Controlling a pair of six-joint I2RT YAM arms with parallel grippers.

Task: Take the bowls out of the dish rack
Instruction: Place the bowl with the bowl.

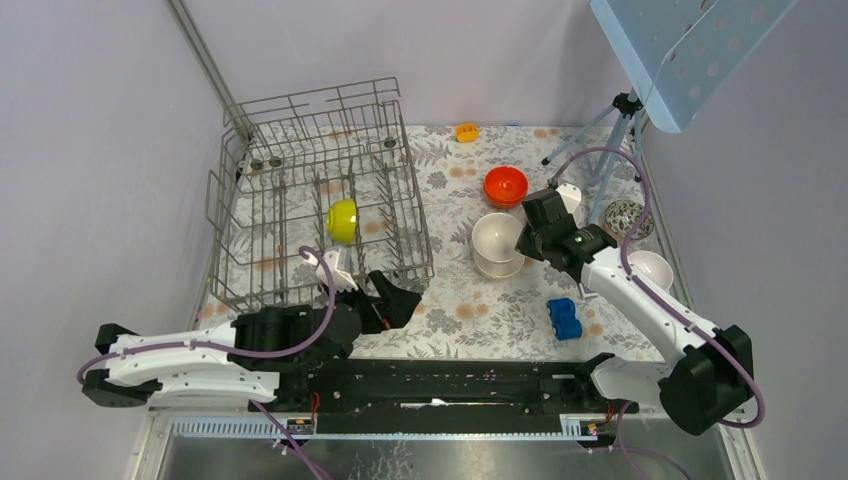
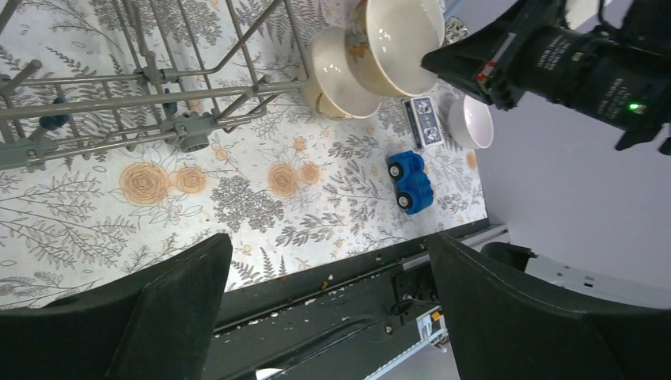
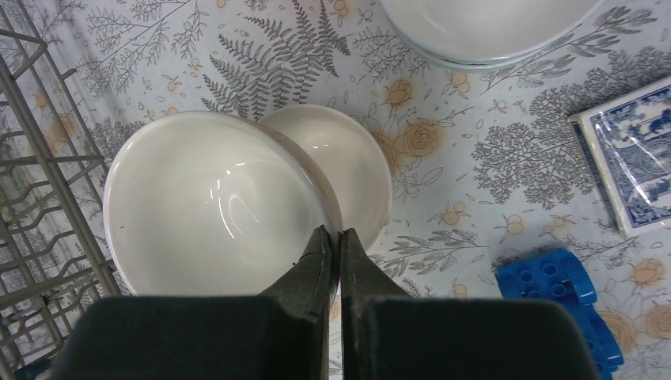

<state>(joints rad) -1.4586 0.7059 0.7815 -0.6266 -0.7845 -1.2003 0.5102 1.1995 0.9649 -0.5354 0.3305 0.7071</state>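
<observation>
Rim of a glossy cream bowl (image 3: 214,206) is pinched between the nearly touching black jaws of the right gripper (image 3: 336,241). The bowl is smooth, round and glazed, with light glinting off its inside. It is held tilted over a second cream bowl (image 3: 348,158) of the same shape. Whether the two touch cannot be told. Only the left wrist view shows the held bowl's underside, which carries a faint flower print.

The left gripper (image 2: 328,237) hovers with its broad matte-black jaws spread wide and nothing between them. It is over the floral cloth (image 1: 480,300), just off the near right corner of the dish rack (image 1: 310,190). The rack is grey wire with upright tines and raised sides, and stands on the left of the table.

The top view alone shows a yellow-green bowl (image 1: 343,220) on edge among the tines. It also shows an orange-red bowl (image 1: 505,186) beyond the cream pair and a mottled bowl (image 1: 625,217) partly hidden behind the right arm. A white bowl (image 1: 650,268) sits near the right edge.

A chunky blue toy car (image 3: 562,293) lies on the cloth near the right gripper. Beside it is a blue-and-white pack of playing cards, cut off by the frame. Another pale bowl is cropped at the top of the right wrist view.
</observation>
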